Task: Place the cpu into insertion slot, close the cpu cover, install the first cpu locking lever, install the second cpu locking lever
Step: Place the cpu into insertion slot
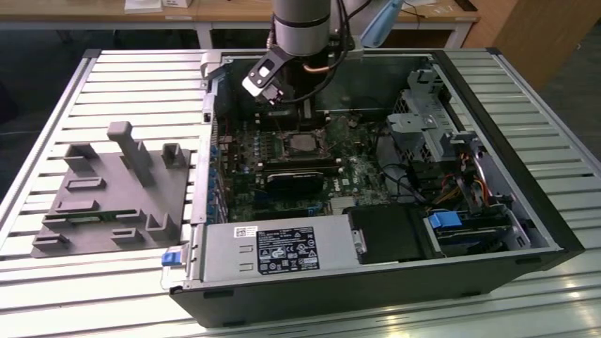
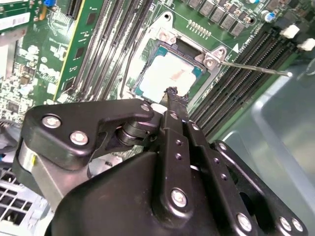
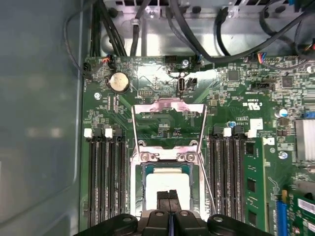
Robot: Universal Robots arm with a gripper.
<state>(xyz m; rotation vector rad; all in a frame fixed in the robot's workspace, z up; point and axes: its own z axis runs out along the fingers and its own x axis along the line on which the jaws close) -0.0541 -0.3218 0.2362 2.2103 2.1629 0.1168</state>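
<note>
Your gripper (image 3: 170, 196), fingers pressed together and empty, hangs over the cpu (image 1: 302, 143) near the exterior view's centre. Contact is unclear; a dragging tip may shift it.

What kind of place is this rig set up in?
Most likely an electronics lab or assembly-test workshop. An opened desktop computer case lies on a slatted metal table, a grey moulded parts fixture sits beside it, and wooden desks stand behind.
</note>
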